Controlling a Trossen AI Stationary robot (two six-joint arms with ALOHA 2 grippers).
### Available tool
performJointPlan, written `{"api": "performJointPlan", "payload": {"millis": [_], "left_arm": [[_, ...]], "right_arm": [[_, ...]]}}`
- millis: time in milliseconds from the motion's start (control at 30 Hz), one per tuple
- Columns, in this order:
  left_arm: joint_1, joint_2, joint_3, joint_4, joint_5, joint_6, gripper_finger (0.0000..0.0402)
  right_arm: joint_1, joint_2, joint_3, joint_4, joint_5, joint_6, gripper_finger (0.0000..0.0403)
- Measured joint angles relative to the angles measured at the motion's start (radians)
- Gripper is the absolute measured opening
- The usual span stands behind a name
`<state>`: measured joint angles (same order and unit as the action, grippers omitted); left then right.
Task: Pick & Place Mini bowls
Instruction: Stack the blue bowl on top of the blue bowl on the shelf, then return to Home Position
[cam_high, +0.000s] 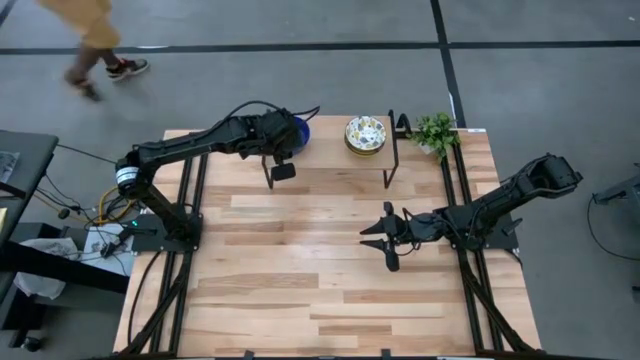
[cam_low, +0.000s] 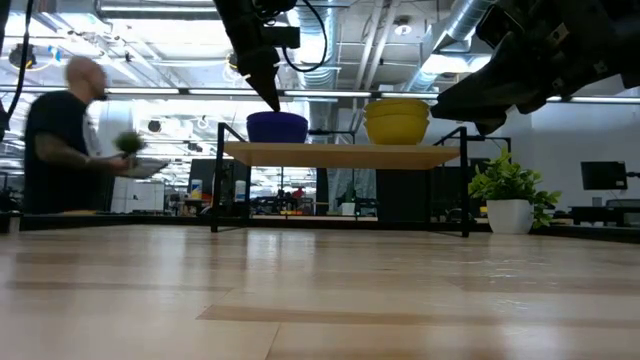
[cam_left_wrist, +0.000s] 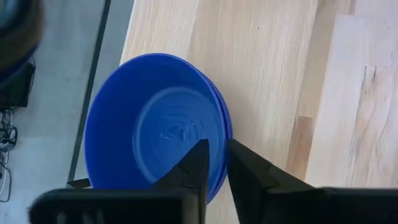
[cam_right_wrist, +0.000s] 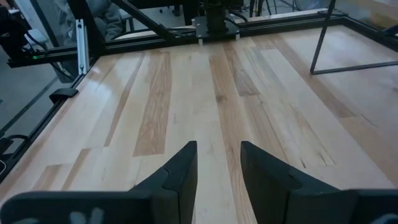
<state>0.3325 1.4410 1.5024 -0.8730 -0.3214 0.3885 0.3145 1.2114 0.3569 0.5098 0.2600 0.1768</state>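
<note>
Release step: left pincer (cam_left_wrist: 214, 163) straddling blue bowl (cam_left_wrist: 155, 124) rim on shelf (cam_low: 340, 154), not clenched; next, open wider, withdraw. Right pincer (cam_right_wrist: 217, 165) released, idle.

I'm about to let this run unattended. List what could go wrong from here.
1. The left gripper has its fingers straddling the rim of the blue bowls, which look stacked; it could lift more than one or slip.
2. That stack sits at the raised shelf's left end, so a nudge might tip it off.
3. The right gripper hovers open mid-table, possibly in the left arm's path.
</note>
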Motion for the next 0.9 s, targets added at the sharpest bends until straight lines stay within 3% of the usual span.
{"api": "performJointPlan", "payload": {"millis": [300,533,900], "left_arm": [[0.0,0.0,0.0,0.005,-0.049,0.0,0.012],[0.0,-0.046,0.0,0.009,-0.035,-0.029,0.0133],[0.0,-0.34,-0.063,0.068,0.247,-0.164,0.0133]], "right_arm": [[0.0,0.0,0.0,0.0,0.0,0.0,0.0111],[0.0,0.0,0.0,0.0,0.0,0.0,0.0111],[0.0,0.0,0.001,0.0,0.0,0.007,0.0111]]}}
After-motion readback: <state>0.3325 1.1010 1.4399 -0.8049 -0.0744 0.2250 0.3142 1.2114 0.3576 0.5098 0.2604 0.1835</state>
